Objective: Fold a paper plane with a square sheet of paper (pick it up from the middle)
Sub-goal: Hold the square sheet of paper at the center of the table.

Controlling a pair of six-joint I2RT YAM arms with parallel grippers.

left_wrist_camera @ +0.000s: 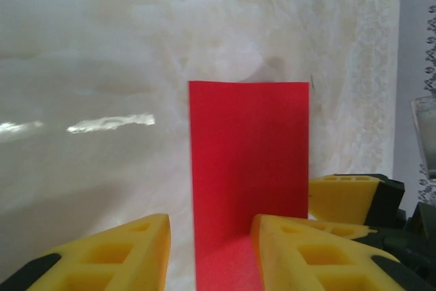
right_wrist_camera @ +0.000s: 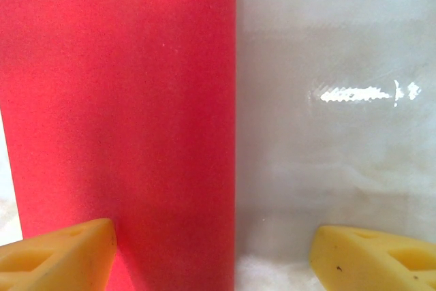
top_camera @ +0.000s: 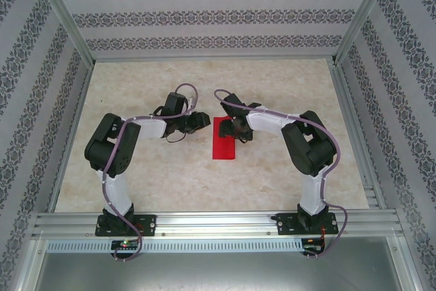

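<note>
Left fingers [left_wrist_camera: 122,253] sit partly spread, nothing pinched; bench [top_camera: 170,175] carries the square sheet of paper [top_camera: 223,139] near centre, looking folded in half; right fingers [right_wrist_camera: 61,253] spread wide astride its edge; I'd flatten the crease first.

Top view: bright, even, diffuse light from overhead, only faint soft shadows under the arms on the table [top_camera: 170,175], everything acceptably sharp, no glare

Left wrist view: marble washed out, long glare streak [left_wrist_camera: 109,123] at left, left fingers [left_wrist_camera: 102,257] soft and out of focus, red sheet [left_wrist_camera: 248,161] crisp at its far edge, blurred close to the lens

Right wrist view: small hard specular highlight [right_wrist_camera: 357,93] on the table right of the sheet, red saturated and nearly textureless, right fingertips [right_wrist_camera: 61,257] slightly blurred
</note>
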